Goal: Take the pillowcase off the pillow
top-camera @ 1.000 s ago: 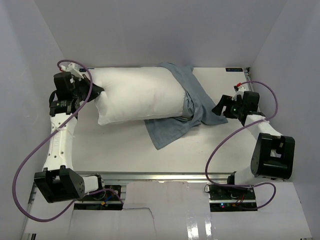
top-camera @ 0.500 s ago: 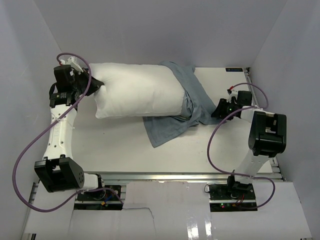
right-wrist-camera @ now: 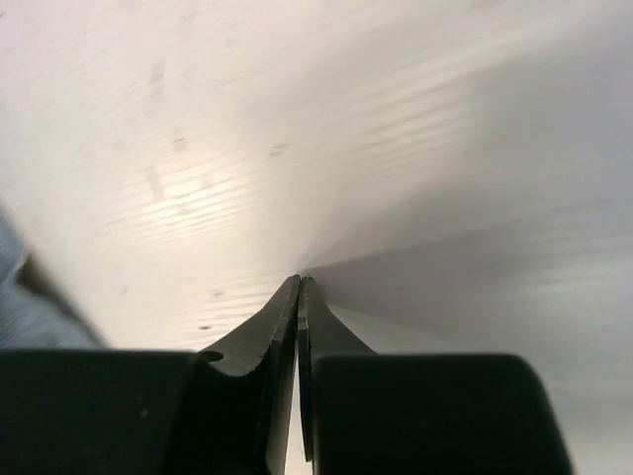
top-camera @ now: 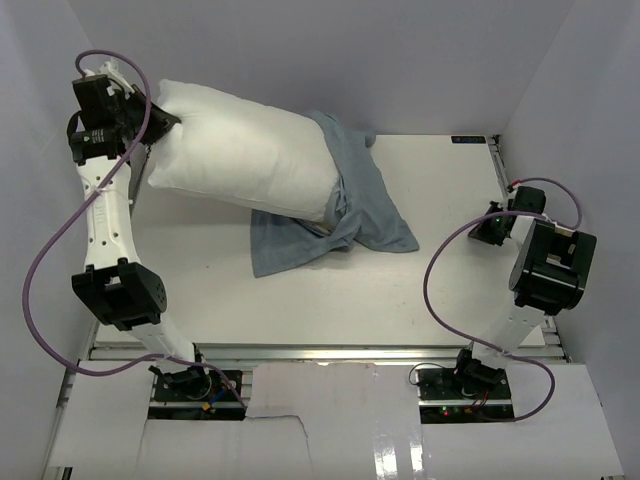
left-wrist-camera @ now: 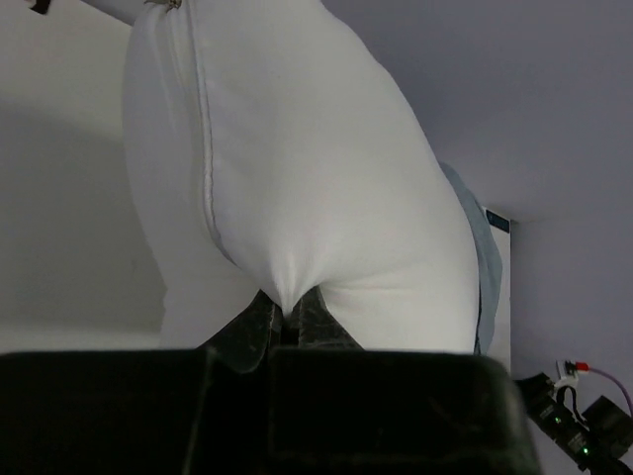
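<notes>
The left pincer [top-camera: 158,122] is clamped on a fold of cloth at the left end of the pillow [top-camera: 245,150] and holds that end raised off the counter [top-camera: 450,290], close to the left wall. In the left wrist view the two fingers meet tightly on a pinch of white fabric at the left pincer [left-wrist-camera: 287,309], with the pillow [left-wrist-camera: 316,178] bulging away above it and a seam running down its side. The pillow slopes down from the raised end to the right, where its far end sits inside the pillowcase [top-camera: 370,215]. The pillowcase shows its plain grey-blue side; it wraps the lower right end of the pillow, bunched there, and the rest lies rumpled on the counter at mid-table. A sliver of the pillowcase [left-wrist-camera: 481,259] shows past the pillow's edge. The right pincer [top-camera: 484,228] is near the right edge, well apart from the cloth. Its jaws are pressed together on nothing, the right pincer [right-wrist-camera: 299,287] above bare counter [right-wrist-camera: 198,148], with a blurred blue patch of pillowcase [right-wrist-camera: 25,307] at the left border.
</notes>
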`<state>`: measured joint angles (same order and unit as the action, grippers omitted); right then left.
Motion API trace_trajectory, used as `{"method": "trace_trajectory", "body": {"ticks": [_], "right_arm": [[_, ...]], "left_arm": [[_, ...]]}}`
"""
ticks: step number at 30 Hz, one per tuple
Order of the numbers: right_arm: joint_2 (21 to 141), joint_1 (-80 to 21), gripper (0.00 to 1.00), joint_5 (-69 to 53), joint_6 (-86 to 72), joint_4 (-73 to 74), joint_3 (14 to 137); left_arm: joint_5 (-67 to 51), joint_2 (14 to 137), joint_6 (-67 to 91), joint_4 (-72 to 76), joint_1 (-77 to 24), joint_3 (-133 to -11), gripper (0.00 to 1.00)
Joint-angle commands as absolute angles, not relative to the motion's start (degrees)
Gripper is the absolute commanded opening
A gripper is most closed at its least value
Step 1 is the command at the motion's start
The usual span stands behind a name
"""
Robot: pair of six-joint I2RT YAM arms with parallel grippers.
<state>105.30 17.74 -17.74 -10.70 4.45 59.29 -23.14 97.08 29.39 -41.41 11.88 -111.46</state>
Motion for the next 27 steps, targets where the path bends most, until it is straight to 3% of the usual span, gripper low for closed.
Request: {"method": "trace_trajectory", "body": {"ticks": [1, 4, 8, 9, 12, 21, 24, 26, 27], "right_arm": [[103.37, 21.0, 0.08, -13.01, -14.5, 3.69, 60.38], [101.96, 21.27, 0.08, -13.87, -15.47, 2.38, 60.47], [100.81, 16.19, 0.1, -31.33, -10.91, -2.9, 61.95], [100.29, 12.17, 0.28, -32.42, -8.11, -2.29, 62.83], [97.75, 3.38, 0.58, -31.21, -7.29, -3.94, 64.5], [97.29, -4.75, 0.67, -30.5, -10.47, -9.5, 70.04], [97.56, -4.75, 0.69, -30.41, -9.06, -8.88, 70.05], [98.61, -4.75, 0.7, -31.28, -8.27, -7.83, 71.27], [100.01, -4.75, 0.69, -31.38, -7.91, -6.87, 72.15]], "left_arm": [[-21.44, 96.32, 30.67, -40.17, 14.94, -119.34, 0.0], [-22.93, 98.43, 31.2, -40.25, 15.12, -120.41, 0.0], [-27.85, 99.14, 30.24, -38.15, 15.12, -117.01, 0.0], [-29.34, 98.27, 29.89, -36.06, 15.12, -115.16, 0.0], [-31.11, 95.9, 28.74, -33.68, 15.03, -108.06, 0.0], [-26.9, 91.49, 23.21, -30.67, 13.71, -89.74, 0.0], [-23.48, 91.58, 21.89, -33.12, 13.62, -90.52, 0.47], [-21.37, 89.92, 20.75, -33.66, 13.54, -91.14, 0.71], [-19.18, 89.48, 20.48, -34.45, 13.54, -91.4, 0.74]]}}
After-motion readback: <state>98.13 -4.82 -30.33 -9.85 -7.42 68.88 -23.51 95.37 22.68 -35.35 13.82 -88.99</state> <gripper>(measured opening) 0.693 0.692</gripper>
